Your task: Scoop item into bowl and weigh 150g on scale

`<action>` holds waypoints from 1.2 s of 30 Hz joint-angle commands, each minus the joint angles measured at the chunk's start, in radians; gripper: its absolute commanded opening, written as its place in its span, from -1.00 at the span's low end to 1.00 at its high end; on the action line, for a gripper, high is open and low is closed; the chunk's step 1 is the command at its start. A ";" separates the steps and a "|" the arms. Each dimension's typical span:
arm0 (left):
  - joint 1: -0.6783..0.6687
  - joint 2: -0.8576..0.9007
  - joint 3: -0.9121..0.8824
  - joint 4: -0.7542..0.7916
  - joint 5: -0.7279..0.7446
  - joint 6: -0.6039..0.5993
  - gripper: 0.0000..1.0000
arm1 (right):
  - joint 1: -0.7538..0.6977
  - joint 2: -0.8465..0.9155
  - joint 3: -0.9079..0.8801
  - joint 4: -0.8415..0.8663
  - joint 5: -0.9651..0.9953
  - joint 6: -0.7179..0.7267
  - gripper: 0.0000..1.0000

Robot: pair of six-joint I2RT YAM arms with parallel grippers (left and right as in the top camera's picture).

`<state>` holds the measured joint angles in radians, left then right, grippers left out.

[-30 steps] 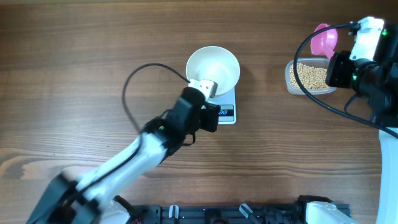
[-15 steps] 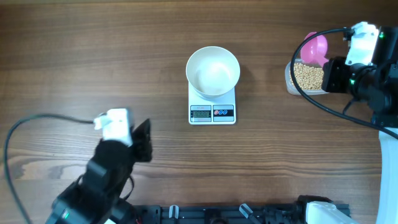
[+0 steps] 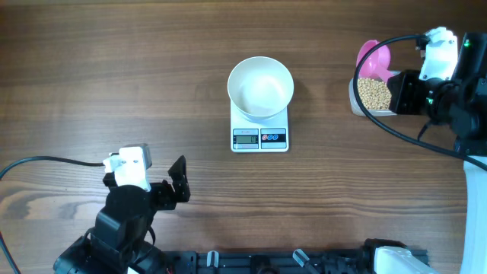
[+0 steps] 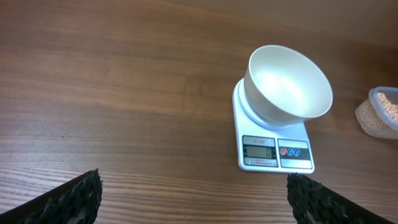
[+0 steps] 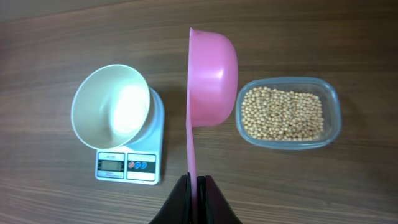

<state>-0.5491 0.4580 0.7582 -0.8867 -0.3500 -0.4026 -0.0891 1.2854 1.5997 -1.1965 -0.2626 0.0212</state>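
The empty white bowl [image 3: 260,87] stands on the scale [image 3: 259,138] at the table's middle. Tan beans [image 3: 373,93] fill a clear tub at the right. My right gripper [image 5: 196,183] is shut on the thin handle of a pink scoop [image 5: 211,74]. The scoop is held on edge, between the bowl [image 5: 112,106] and the beans [image 5: 283,113], and in the overhead view the pink scoop [image 3: 374,59] sits over the tub's far end. My left gripper [image 3: 179,183] hangs open and empty near the front left, well short of the scale [image 4: 273,152] and the bowl [image 4: 287,87].
The clear tub [image 5: 333,99] sits close to the table's right side, beside my right arm [image 3: 445,84]. A black cable [image 3: 46,161] runs from my left arm toward the left edge. Bare wood lies between my left gripper [image 4: 193,186] and the scale.
My left arm has pulled back from the bowl's rim to the front left and its gripper has opened. The right arm has shifted the scoop slightly left over the tub.
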 commanded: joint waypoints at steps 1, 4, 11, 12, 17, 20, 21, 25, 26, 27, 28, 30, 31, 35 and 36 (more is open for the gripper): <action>0.004 -0.003 -0.003 -0.009 0.001 0.002 1.00 | -0.004 -0.010 0.018 0.005 -0.050 0.006 -0.91; 0.004 -0.003 -0.003 -0.009 0.001 0.002 1.00 | -0.004 -0.010 0.018 0.004 -0.050 0.008 -0.91; 0.004 -0.003 -0.003 -0.009 0.001 0.002 1.00 | -0.004 -0.010 0.018 -0.011 -0.051 0.068 -0.91; 0.004 -0.003 -0.003 -0.009 0.001 0.002 1.00 | -0.004 -0.010 0.018 -0.022 -0.053 0.081 -0.91; 0.004 -0.003 -0.003 -0.009 0.001 0.002 1.00 | -0.004 -0.026 0.018 -0.060 -0.061 0.191 -0.92; 0.004 -0.003 -0.003 -0.009 0.002 0.002 1.00 | -0.010 -0.042 0.018 -0.060 -0.061 0.280 -0.91; 0.004 -0.003 -0.003 -0.009 0.001 0.002 1.00 | -0.018 -0.051 0.018 -0.056 -0.060 0.329 -0.91; 0.004 -0.003 -0.003 -0.009 0.001 0.002 1.00 | -0.042 -0.079 0.018 -0.014 -0.047 0.443 -0.91; 0.004 -0.003 -0.004 -0.009 0.002 0.002 1.00 | -0.044 -0.081 0.018 -0.010 -0.039 0.462 -0.91; 0.004 -0.003 -0.003 -0.009 0.001 0.002 1.00 | -0.044 -0.085 0.018 -0.001 -0.026 0.496 -0.92; 0.004 -0.003 -0.003 -0.009 0.001 0.002 1.00 | -0.044 -0.087 0.018 0.003 -0.022 0.520 -0.91; 0.004 -0.003 -0.003 -0.009 0.002 0.002 1.00 | -0.044 -0.087 0.018 0.008 -0.018 0.561 -0.91; 0.004 -0.003 -0.003 -0.009 0.001 0.002 1.00 | -0.044 -0.087 0.018 0.008 -0.017 0.582 -0.91; 0.004 -0.003 -0.003 -0.009 0.001 0.002 1.00 | -0.044 -0.087 0.018 0.015 0.024 0.673 -0.91; 0.004 -0.003 -0.004 -0.009 0.001 0.002 1.00 | -0.044 -0.087 0.018 0.025 0.027 0.697 -0.91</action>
<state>-0.5491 0.4580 0.7582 -0.8951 -0.3500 -0.4026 -0.1291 1.2076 1.5997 -1.1885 -0.2653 0.6464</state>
